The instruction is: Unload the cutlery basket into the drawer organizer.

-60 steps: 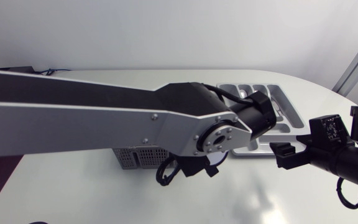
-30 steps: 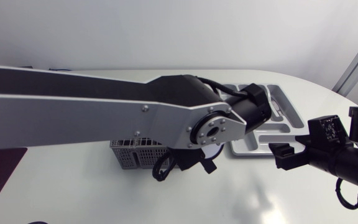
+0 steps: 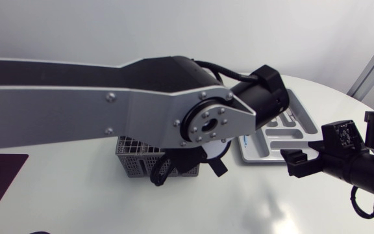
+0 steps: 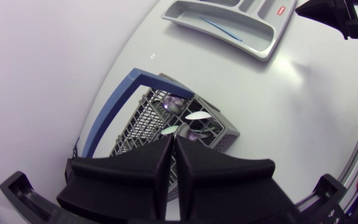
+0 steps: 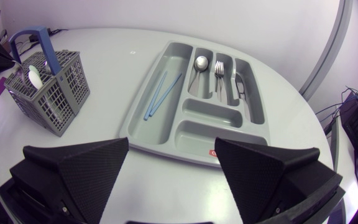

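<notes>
Right wrist view: organizer [image 5: 211, 112], red label [image 5: 219, 152]

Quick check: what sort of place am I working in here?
Probably a lab bench staged for a kitchen chore: a plain white table with a grey cutlery basket and a drawer organizer partly filled with cutlery.

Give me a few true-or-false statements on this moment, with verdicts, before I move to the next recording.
1. Two blue sticks lie in the drawer organizer's long side compartment. True.
2. The cutlery basket is empty. False: pale utensils stand in it.
3. The right arm's jaws stand wide apart, holding nothing. True.
4. The fork shares the metal spoon's compartment. False: they lie in neighbouring compartments.
</notes>
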